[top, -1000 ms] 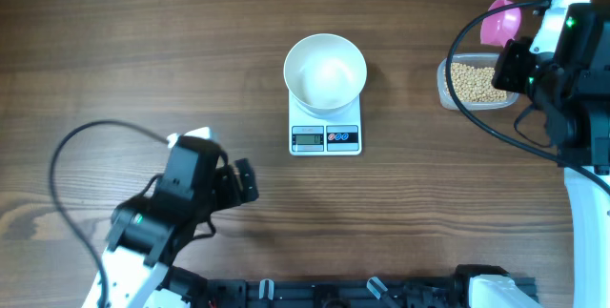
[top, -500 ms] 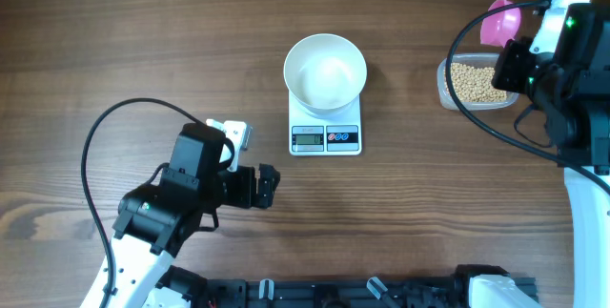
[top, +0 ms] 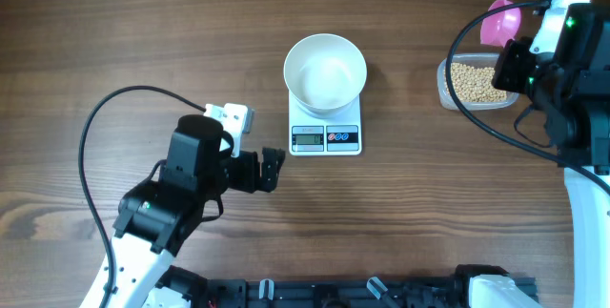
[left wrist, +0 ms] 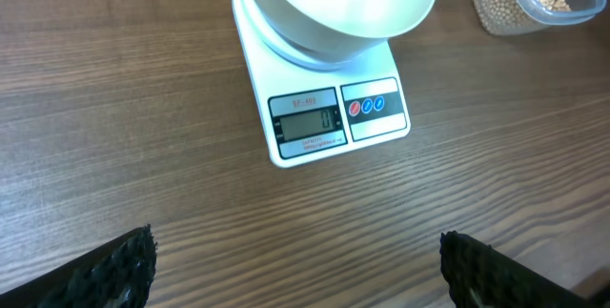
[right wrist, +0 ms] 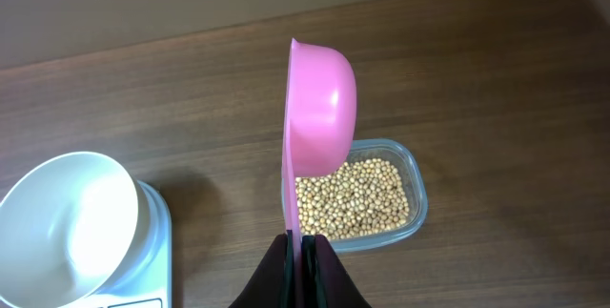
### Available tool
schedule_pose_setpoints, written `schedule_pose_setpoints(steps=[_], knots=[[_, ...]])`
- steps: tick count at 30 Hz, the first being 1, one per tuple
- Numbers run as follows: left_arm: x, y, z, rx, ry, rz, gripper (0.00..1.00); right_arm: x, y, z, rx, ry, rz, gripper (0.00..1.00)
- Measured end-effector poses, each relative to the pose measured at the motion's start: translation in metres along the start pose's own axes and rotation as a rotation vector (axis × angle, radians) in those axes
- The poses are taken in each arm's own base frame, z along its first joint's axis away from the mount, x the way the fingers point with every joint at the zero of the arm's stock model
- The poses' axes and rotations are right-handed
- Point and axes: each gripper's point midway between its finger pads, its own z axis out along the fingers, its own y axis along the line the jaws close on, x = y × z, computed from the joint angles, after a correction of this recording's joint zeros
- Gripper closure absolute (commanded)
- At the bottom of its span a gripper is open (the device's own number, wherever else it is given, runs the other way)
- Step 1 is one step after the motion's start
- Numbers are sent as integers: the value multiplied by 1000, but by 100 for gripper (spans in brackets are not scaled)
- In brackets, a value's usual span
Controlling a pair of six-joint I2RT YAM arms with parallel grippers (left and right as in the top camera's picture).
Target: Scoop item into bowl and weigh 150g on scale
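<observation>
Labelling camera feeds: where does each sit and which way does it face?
Overhead: above the table, looking straight down; left arm and right arm show, scale central.
Left wrist: on left arm, facing forward-down at scale and bowl; open left gripper at bottom corners.
Right wrist: looks along right gripper, shut on pink scoop, beans beyond.
Shared: all show bowl, scale, beans.

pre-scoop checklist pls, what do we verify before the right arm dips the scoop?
1. Empty bowl sits on scale: ok.
2. Display appears to read zero: ok.
3. Grip: right gripper shut on pink scoop: ok.
4. Uncovered tub holds beans, scoop above it: ok.
5. Open left gripper apart from scale: ok.
6. Scoop contents: cannot tell, seen edge-on.
</observation>
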Motion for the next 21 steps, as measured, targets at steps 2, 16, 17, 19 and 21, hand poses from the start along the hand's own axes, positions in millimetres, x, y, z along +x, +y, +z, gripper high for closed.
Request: schedule_pose_setpoints(steps=[2,16,17,19,21], knots=[[1,1,5,-2,17,-3,0,0,0,0,0,0,0,96],[5,-5,38,60,97,-15,0,0,0,0,0,0,0,96],[5,-5,38,61,97,-12,0,0,0,0,0,0,0,96],[4,-5,38,62,92,-7,0,0,0,0,0,0,0,96],[1,-6,38,66,78,-3,0,0,0,0,0,0,0,96]])
